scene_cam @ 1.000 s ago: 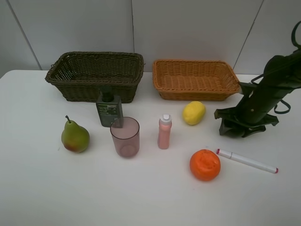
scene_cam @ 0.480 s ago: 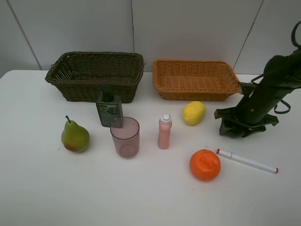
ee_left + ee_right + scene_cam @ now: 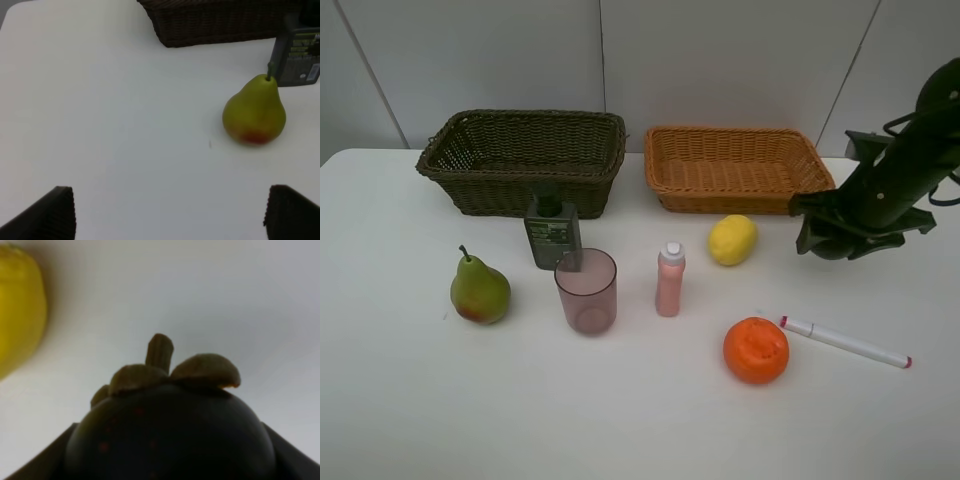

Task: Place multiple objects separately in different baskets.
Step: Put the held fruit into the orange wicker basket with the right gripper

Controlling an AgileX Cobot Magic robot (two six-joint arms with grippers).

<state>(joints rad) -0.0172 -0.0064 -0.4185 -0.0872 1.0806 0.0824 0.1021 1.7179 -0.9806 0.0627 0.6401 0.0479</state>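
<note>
1 fruit in hand: your right jaws clamp the dark purple mangosteen (image 3: pixel 170 435) at frame right, beside the tan basket (image 3: pixel 730 200). Next, probably carry it over the rim and release; your left jaws gape empty.

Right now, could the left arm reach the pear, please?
Probably yes: the left gripper is open, and only bare table lies between it and the pear; the bottle stands beyond it.
</note>
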